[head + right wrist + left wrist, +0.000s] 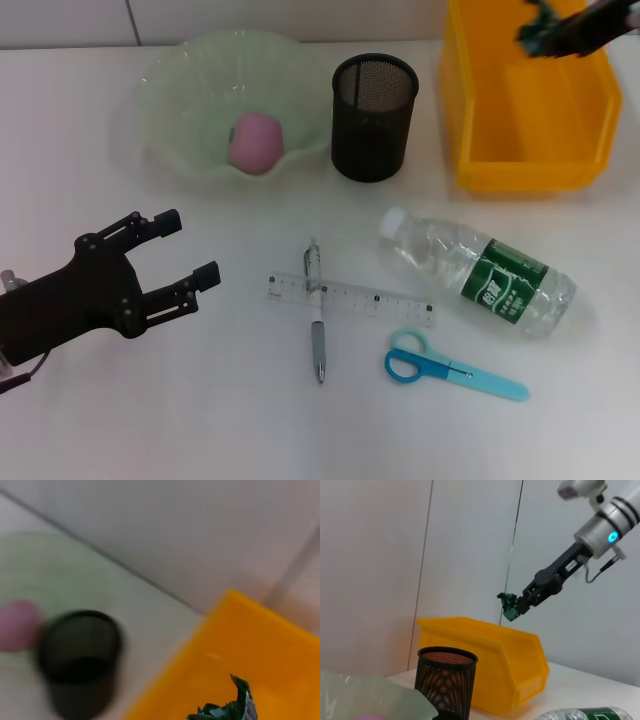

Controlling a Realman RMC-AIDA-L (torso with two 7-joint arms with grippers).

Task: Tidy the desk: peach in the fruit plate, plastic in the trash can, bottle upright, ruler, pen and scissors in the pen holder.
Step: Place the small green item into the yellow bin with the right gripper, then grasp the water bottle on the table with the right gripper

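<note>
jaws on your right gripper (540, 38) are pinching the plastic (509, 606) directly above the bin (480, 170); left gripper (185, 250) is hanging open, idle.

Bottle (585, 713) cut off below

The counter (120, 420) looked smooth and matt white. The fruit plate (175, 90) was translucent, glossy pale-green plastic, the peach (256, 142) in it soft-matt pink. The pen holder (373, 117) was black wire mesh. The trash can (520, 160) was smooth yellow plastic. The bottle (480, 272) was clear, shiny plastic with a green label, the ruler (370, 300) clear plastic.
</note>
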